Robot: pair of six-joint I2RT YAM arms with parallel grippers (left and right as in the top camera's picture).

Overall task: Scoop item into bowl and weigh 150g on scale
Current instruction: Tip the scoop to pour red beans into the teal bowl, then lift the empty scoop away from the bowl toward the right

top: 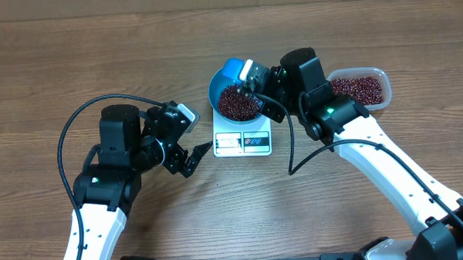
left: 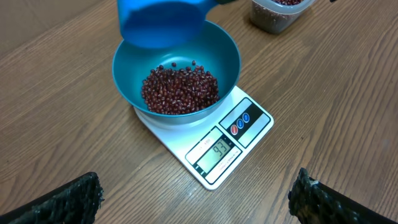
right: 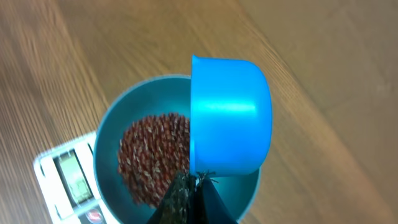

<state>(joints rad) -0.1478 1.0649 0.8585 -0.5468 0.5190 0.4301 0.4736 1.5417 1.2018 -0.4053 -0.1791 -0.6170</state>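
Beans (left: 180, 92) like these are tiny, hard and light, and they roll away fast. I think fingers cannot pinch them, so a scoop held by its handle is the way. Closest, the left gripper (top: 194, 157) hangs over the table beside the scale (left: 177, 140), fingers wide apart, holding nothing. The scale's little screen seems to say 93, and the marks by its red and blue buttons are too small to read. On the scale sits the teal bowl (left: 227, 53) with the beans heaped inside. Over the bowl is the blue scoop (right: 230, 118), tipped over, with the right gripper (right: 191, 183) squeezed tight on its handle. Farthest is the clear tub (top: 380, 75), with more beans.
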